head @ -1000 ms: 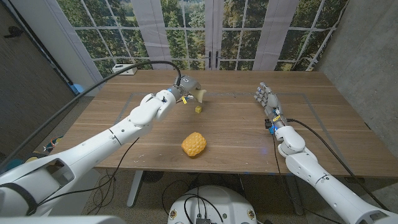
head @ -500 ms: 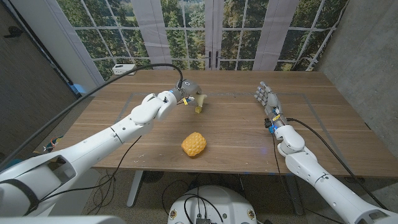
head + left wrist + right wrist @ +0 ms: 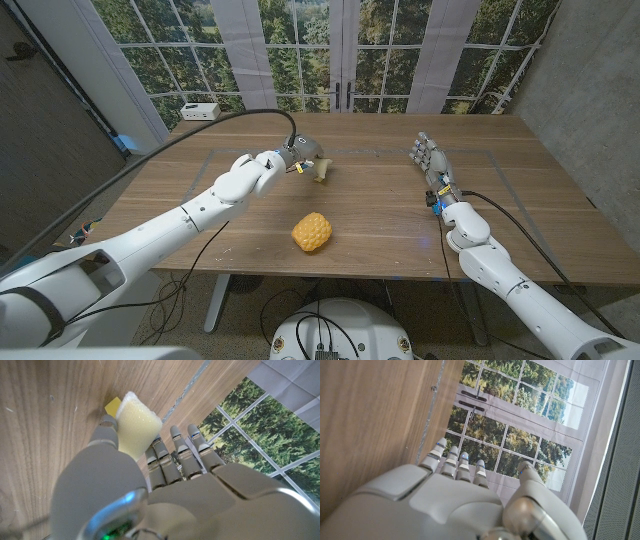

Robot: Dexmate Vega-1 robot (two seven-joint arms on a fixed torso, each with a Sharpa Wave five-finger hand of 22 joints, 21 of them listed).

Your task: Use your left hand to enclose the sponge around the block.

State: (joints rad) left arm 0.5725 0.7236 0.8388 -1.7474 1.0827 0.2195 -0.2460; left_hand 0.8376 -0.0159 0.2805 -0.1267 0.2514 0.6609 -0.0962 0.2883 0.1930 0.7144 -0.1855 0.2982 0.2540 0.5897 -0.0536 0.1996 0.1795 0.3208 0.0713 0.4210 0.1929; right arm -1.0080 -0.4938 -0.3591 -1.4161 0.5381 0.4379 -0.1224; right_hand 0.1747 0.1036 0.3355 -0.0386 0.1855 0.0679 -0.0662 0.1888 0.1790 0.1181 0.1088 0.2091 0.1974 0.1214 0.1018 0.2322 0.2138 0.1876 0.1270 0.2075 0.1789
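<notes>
Where sponge [image 3: 135, 425] hides block [image 3: 113, 406]: corner.

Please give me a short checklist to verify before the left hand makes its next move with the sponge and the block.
1. Left hand holds the sponge: ok, pinched between thumb and fingers in the left wrist view.
2. Sponge is at the block: ok, the block peeks out beside the sponge's edge.
3. Sponge encloses the block: not ok, a yellow corner is exposed.
4. Block lies flat on the table: cannot tell, mostly hidden.
5. Right hand is out of the way: ok, far across the table, holding nothing.
6. Yellow bumpy object is apart from the work area: ok.
</notes>
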